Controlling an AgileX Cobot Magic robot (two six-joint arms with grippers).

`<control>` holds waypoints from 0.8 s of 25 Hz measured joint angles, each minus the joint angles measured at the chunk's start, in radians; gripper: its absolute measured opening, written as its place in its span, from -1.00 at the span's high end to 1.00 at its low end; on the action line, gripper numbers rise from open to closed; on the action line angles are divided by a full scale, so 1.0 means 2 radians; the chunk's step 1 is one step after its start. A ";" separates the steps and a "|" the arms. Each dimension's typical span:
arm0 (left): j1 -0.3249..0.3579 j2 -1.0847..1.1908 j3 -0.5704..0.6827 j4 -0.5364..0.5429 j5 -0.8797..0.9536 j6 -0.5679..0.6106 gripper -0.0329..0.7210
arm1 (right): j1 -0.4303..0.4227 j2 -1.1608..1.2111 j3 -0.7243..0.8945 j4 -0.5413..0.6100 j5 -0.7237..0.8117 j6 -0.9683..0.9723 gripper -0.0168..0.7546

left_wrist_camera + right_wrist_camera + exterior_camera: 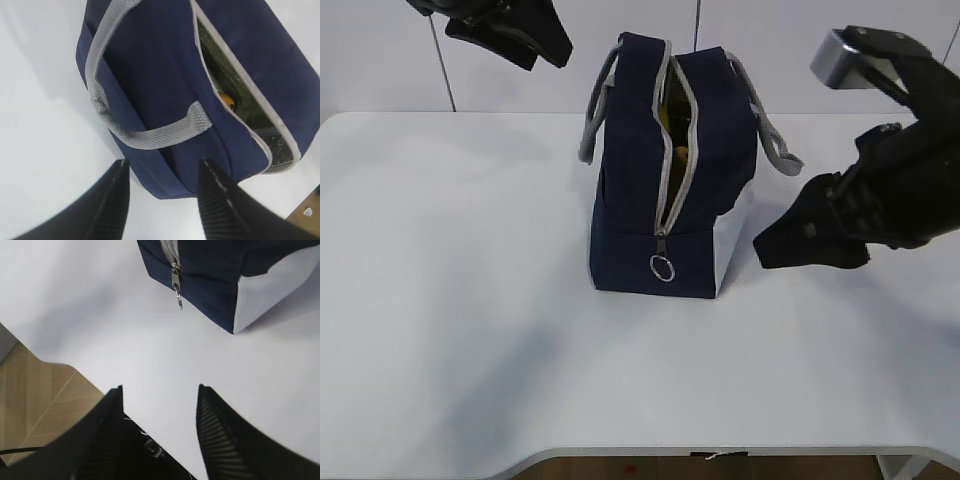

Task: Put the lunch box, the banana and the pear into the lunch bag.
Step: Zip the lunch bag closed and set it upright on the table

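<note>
A white table (pixel 470 330) with a rounded front edge stands before a pale wall (pixel 380 60), wooden floor (pixel 40 390) below.

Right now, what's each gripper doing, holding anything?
Left gripper: open, holding nothing, in the air to the left of the lunch bag.
Right gripper: open, holding nothing.

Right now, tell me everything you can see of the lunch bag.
The lunch bag is navy fabric with a white end panel, grey webbing handles drooping to either side and a grey zipper. It stands upright on the white table, nothing gripping it. The zipper is open along the top and partway down the near end, its ring pull hanging low. The lining looks silvery, and something yellow shows inside, too hidden to identify.
</note>
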 joint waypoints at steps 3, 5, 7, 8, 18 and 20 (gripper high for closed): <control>0.000 0.000 0.000 0.000 0.000 0.000 0.01 | 0.000 0.027 0.000 0.041 -0.008 -0.049 -0.05; 0.000 0.000 0.000 0.000 0.000 0.000 0.01 | 0.000 0.043 0.002 0.087 -0.015 -0.124 -0.05; 0.000 0.000 0.000 0.000 0.000 0.000 0.01 | 0.000 0.056 0.010 0.143 -0.029 -0.205 -0.05; 0.000 0.000 0.000 0.000 0.000 0.000 0.01 | 0.000 0.060 0.015 0.175 -0.036 -0.248 -0.05; 0.000 0.000 0.000 0.000 0.000 0.004 0.02 | 0.000 0.099 0.105 0.472 -0.102 -0.612 -0.05; 0.000 0.000 0.000 0.000 -0.001 0.005 0.02 | 0.000 0.112 0.111 0.508 -0.108 -0.655 -0.05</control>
